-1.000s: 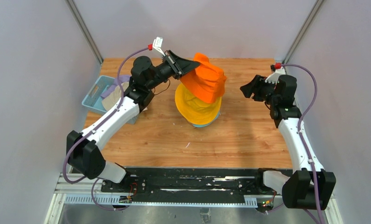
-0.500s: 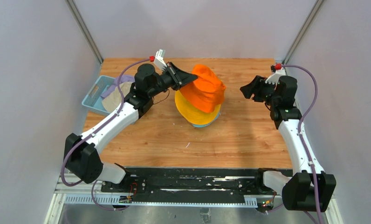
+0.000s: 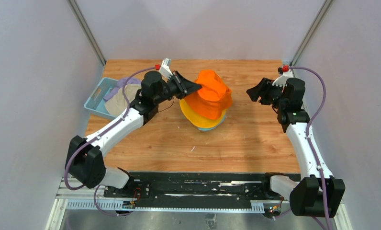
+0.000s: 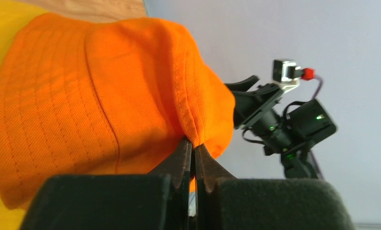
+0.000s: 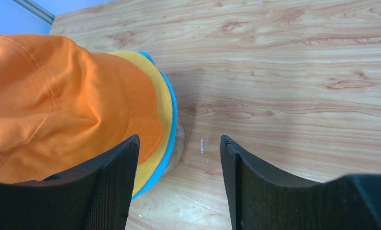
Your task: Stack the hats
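Note:
The orange hat (image 3: 209,95) lies on top of the yellow hat (image 3: 194,113), which covers the teal hat (image 3: 212,126) at the table's middle. My left gripper (image 3: 196,86) is shut on the orange hat's brim (image 4: 191,127) at its left side. The orange hat (image 5: 59,100), yellow hat (image 5: 165,108) and teal hat (image 5: 173,120) also show in the right wrist view. My right gripper (image 3: 252,91) is open and empty, to the right of the stack. Beige (image 3: 117,94) and lavender (image 3: 127,81) hats lie in the basket. The grey hat is hidden.
A light blue plastic basket (image 3: 96,96) stands at the table's left edge, beside my left arm. A clear stand's base (image 5: 181,143) shows under the stack. Walls close in on both sides and the back.
My left gripper has lowered the orange hat down onto the yellow hat. The right arm has not moved.

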Robot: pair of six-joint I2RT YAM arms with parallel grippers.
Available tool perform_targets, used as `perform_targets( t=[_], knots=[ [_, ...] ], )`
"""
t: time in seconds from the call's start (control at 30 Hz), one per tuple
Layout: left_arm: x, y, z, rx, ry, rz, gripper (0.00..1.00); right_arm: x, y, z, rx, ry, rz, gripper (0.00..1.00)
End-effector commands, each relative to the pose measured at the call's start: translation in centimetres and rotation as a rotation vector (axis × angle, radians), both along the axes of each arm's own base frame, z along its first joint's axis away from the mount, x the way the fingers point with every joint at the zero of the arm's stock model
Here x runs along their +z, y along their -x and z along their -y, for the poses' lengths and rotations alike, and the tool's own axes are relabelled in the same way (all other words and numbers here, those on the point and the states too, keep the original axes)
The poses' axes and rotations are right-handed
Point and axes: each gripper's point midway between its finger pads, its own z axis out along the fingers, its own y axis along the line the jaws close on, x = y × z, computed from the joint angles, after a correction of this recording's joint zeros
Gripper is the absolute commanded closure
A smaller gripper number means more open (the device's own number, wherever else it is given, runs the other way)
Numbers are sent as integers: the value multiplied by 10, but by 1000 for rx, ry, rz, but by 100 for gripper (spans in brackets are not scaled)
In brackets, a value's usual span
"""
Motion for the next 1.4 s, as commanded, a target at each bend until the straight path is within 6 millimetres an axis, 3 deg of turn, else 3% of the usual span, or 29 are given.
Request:
perform_targets(
  t=[0.0, 0.23, 0.33, 0.4, 0.47, 0.53, 0.83, 1.0, 1.37],
  knots=[
    [-5, 13, -5, -4, -19, 35, 92, 2, 2, 5, -11, -7, 8, 38],
    [-15, 17, -30, 83, -170, 83, 59, 2, 3, 2, 1, -17, 7, 38],
    [-11, 13, -57, 196, -290, 119, 47, 2, 3, 2, 2, -17, 7, 38],
    [-9, 9, -79, 295, -375, 134, 32, 2, 3, 1, 6, -20, 5, 38],
    [-13, 6, -99, 378, -441, 135, 18, 2, 3, 0, 15, -27, 7, 38],
    [-22, 3, -109, 423, -478, 136, 10, 3, 3, -2, 23, -32, 9, 38],
    [-63, -10, -106, 446, -471, 121, 9, 2, 1, -3, 30, -37, 9, 38],
    [-74, -14, -109, 471, -396, 121, 13, 1, 1, -2, 29, -33, 9, 38],
    [-56, -9, -126, 544, -88, 243, 20, -5, 1, -3, 31, -33, -3, 38]
  ],
)
